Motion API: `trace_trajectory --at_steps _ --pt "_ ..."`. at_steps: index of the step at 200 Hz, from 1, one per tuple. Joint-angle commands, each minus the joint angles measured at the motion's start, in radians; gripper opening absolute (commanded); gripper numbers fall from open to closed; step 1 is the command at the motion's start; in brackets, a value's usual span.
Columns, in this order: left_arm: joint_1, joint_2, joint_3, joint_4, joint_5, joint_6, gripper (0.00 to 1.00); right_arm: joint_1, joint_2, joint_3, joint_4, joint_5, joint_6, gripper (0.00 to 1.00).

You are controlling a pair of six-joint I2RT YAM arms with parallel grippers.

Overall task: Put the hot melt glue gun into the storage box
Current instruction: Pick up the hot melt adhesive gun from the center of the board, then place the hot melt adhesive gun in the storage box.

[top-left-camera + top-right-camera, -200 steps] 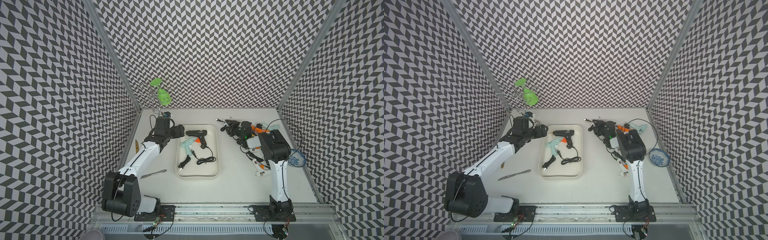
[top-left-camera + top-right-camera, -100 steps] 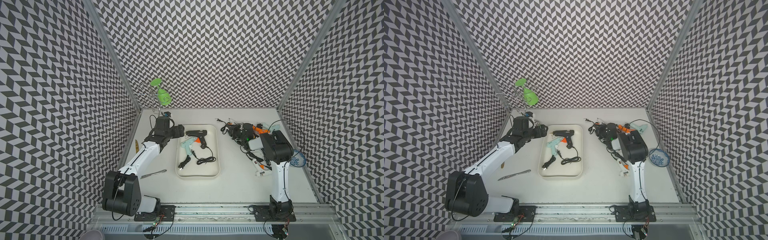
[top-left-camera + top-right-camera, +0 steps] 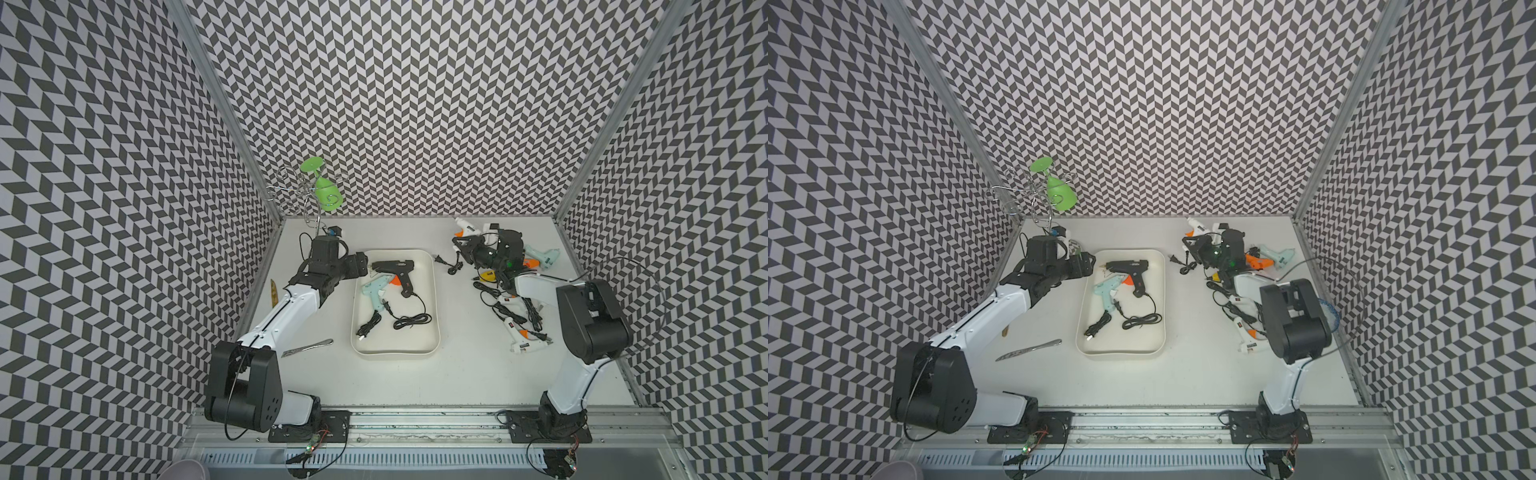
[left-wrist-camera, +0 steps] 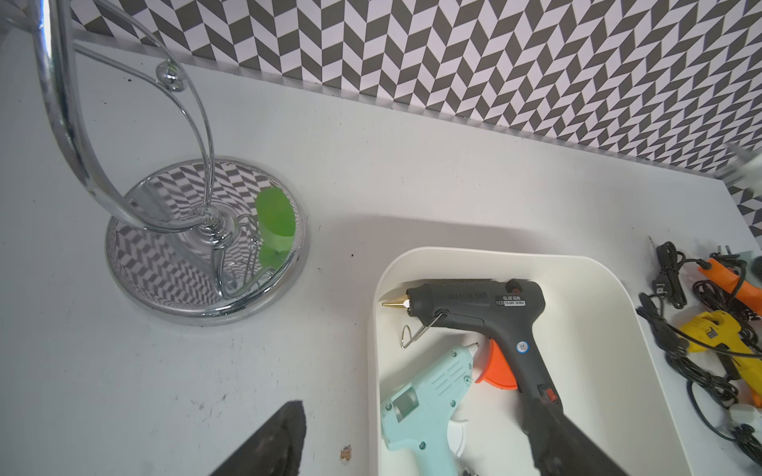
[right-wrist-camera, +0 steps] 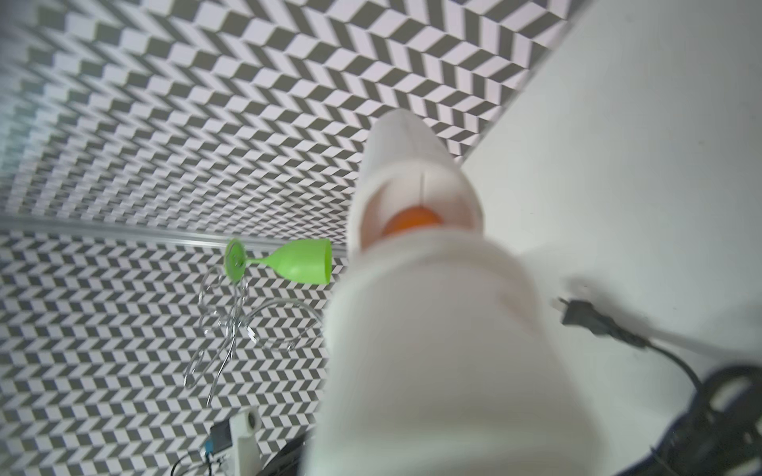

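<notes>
The right gripper, clamped on the white glue gun at far right, should lift clear of the tangled cords before swinging left to the storage box, where the left gripper hovers, jaws apart.

Stuff that's hiding, blurring or getting chopped off

In both top views the right gripper is raised above the gun pile, hiding part of it, and the right arm is blocking most of the blue bowl. In the right wrist view a white glue gun is sitting so close it's blurring out and covering the fingers, and a black cable is running off the frame edge. In the left wrist view the mint glue gun is getting cut at the handle, and the left gripper is showing only two dark finger ends, one covering the black glue gun handle's end.
</notes>
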Motion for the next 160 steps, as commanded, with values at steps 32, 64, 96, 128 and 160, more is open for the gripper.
trace_trajectory --at_steps 32,64,96,128,160 --pt "0.013 0.008 0.001 0.040 0.026 0.012 0.88 0.044 -0.157 0.112 -0.214 -0.129 -0.283 0.20" --pt "0.014 -0.001 -0.001 0.041 0.025 0.012 0.88 0.135 -0.214 0.299 -0.433 -0.049 -0.469 0.21" --pt "0.019 -0.019 -0.003 0.039 0.031 0.016 0.88 0.217 -0.226 0.425 -0.459 -0.058 -0.469 0.23" --pt "0.040 -0.058 -0.011 0.042 0.043 0.010 0.89 0.280 -0.235 0.456 -0.385 -0.050 -0.378 0.24" --pt "0.081 -0.086 -0.020 0.036 0.052 0.018 0.89 0.326 -0.203 0.382 -0.287 -0.070 -0.327 0.25"
